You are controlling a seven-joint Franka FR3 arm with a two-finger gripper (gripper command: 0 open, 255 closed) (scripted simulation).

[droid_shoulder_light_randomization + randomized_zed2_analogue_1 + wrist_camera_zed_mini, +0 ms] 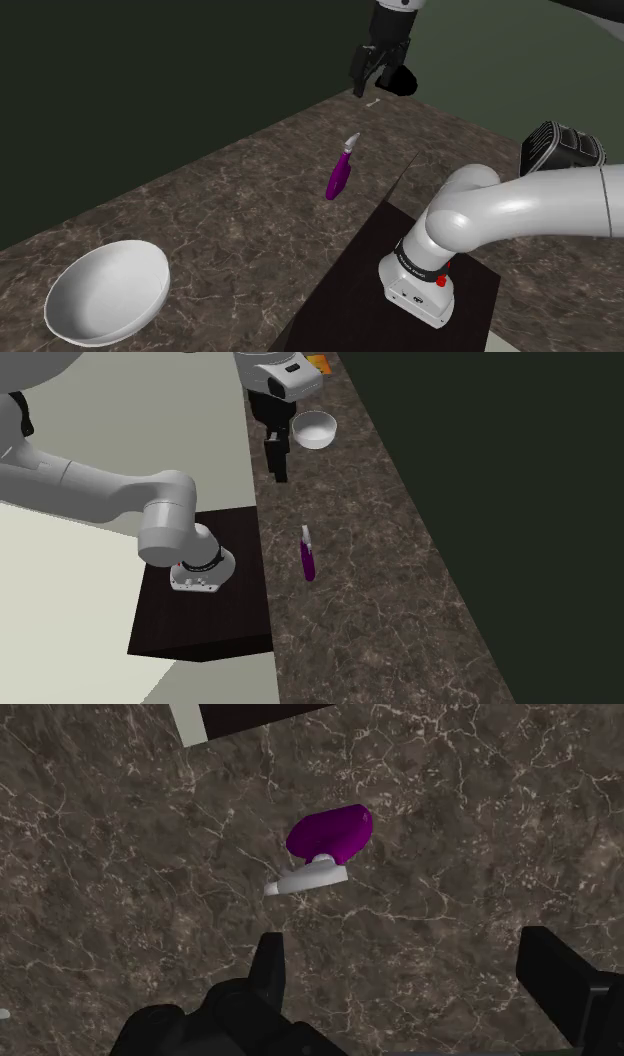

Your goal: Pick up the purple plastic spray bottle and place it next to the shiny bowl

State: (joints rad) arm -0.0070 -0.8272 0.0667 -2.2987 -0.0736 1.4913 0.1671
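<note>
The purple spray bottle point(338, 175) point(308, 559) with a pale nozzle stands upright in the middle of the dark marbled counter point(230, 220). In the wrist view the bottle point(332, 834) is beyond the fingertips, untouched. My gripper point(365, 88) point(277, 472) point(405, 959) hangs open in the air well above the counter, higher than the bottle's nozzle end, with nothing between its fingers. The bowl point(105, 290) point(314, 428), drawn white, stands upright far from the bottle, at the shoulder view's lower left.
The dark stand point(350, 290) point(200, 622) butts against the counter's near edge beside the bottle. A dark wall point(150, 80) runs along the counter's far side. A tiny white bit point(373, 102) lies on the counter under the gripper. An orange object point(318, 362) sits beyond the bowl.
</note>
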